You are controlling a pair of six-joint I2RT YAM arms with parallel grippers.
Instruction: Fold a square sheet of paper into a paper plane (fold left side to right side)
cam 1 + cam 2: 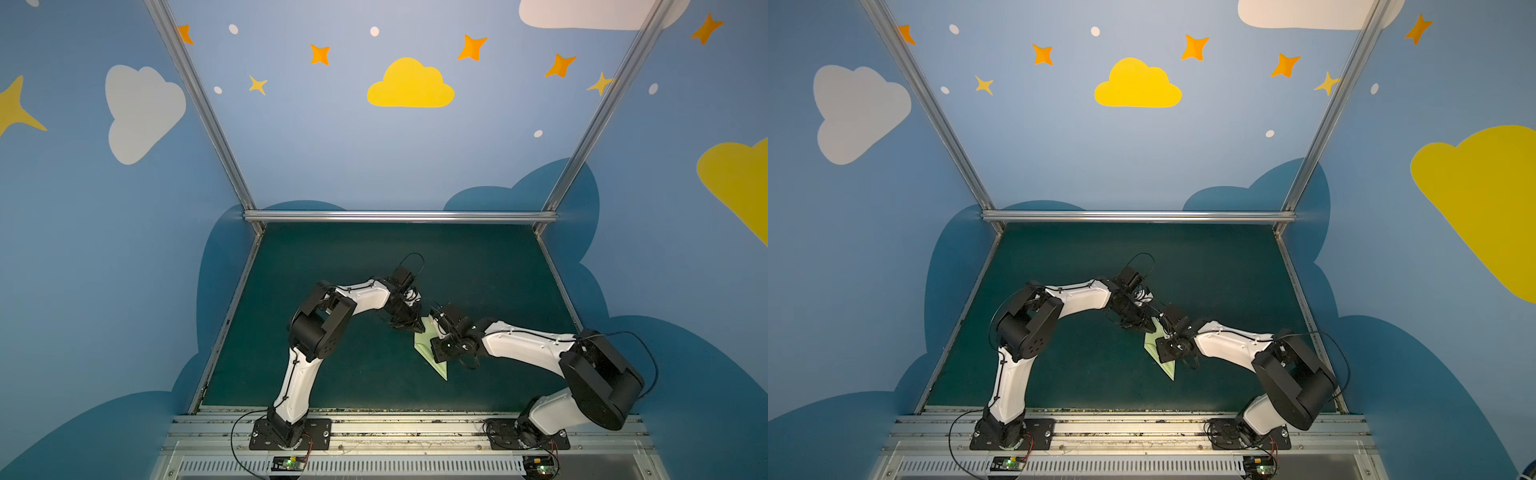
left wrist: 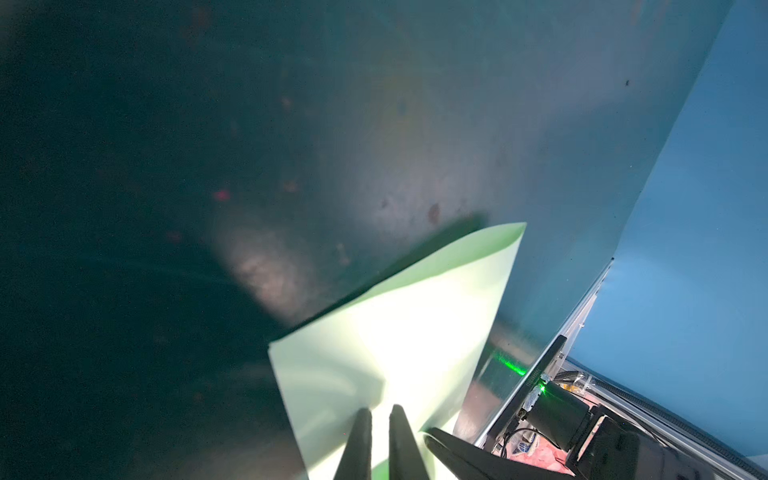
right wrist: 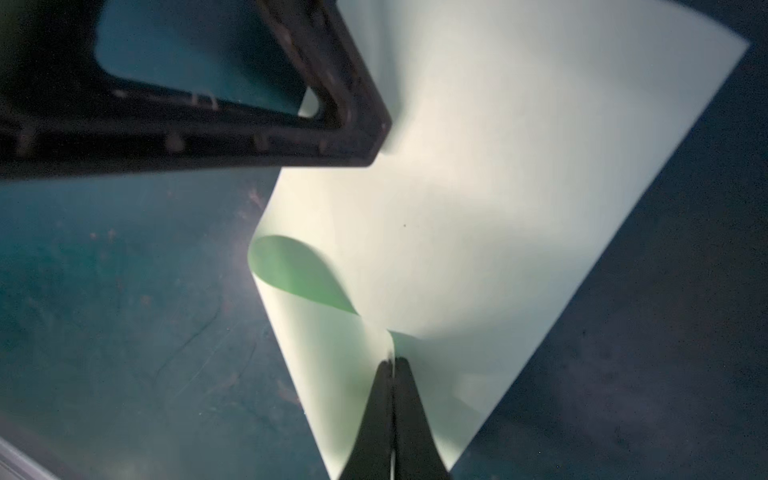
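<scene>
Dark green tabletop (image 1: 353, 374) inside a blue walled booth, seen from above and from each wrist.

(a) The left arm (image 1: 307, 332) rises from the near rail and bends toward the middle. Its left hand (image 2: 379, 409) meets the far, wide end of the paper. In the left wrist view its two fingers (image 2: 360, 440) stand a narrow gap apart in front of the pale sheet. Whether they pinch it cannot be told. In the right wrist view one dark finger tip of the left hand reaches over the sheet's edge.

(b) The paper plane (image 1: 424, 345) is a pale green pointed shape lying near the middle of the tabletop, between the two hands in both top views (image 1: 1152, 347). Its sharp tip points toward the near edge. In the right wrist view one layer bows away from the layer beneath (image 3: 478, 208), showing a deeper green inside.

(c) The right hand (image 3: 392, 361) has its fingers pressed together on a fold of the paper plane. The right arm (image 1: 528, 345) reaches in from the right.
</scene>
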